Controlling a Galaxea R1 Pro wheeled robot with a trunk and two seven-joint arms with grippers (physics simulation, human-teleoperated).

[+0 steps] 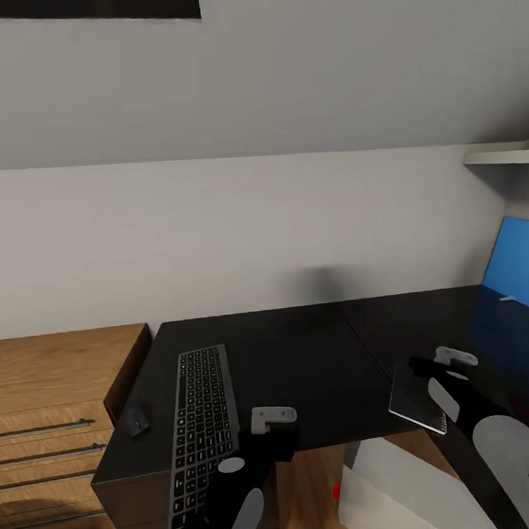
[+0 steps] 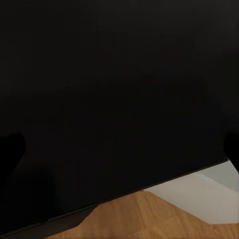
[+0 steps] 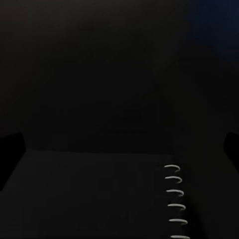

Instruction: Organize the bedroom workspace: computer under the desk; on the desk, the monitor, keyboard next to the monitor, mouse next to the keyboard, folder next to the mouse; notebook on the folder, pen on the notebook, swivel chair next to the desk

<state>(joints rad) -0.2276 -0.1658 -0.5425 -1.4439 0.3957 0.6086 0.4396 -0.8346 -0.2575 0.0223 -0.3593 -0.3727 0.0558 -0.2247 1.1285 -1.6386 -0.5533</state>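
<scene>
1. Head view: the notebook (image 1: 418, 400) lay at the near edge of the black surface (image 1: 301, 356), its spiral edge toward the right gripper (image 1: 443, 371), which hovered at that edge and was plainly the nearer arm. The left gripper (image 1: 268, 427) hung over the front edge beside the keyboard (image 1: 198, 425), whose long axis ran away from the robot; the mouse (image 1: 138, 421) sat just left of it. Below the surface stood the computer (image 1: 403, 483). I could not tell from here how either pair of jaws stood.
2. Left wrist view: the jaws were spread, dark fingertips (image 2: 11, 149) at both sides, over the bare surface (image 2: 119, 99) and wood floor (image 2: 164, 219).
3. Right wrist view: the jaws were spread wide, with the notebook (image 3: 99, 194) flat between and ahead of them, its wire coils (image 3: 175, 199) running along the gripper's line of approach
</scene>
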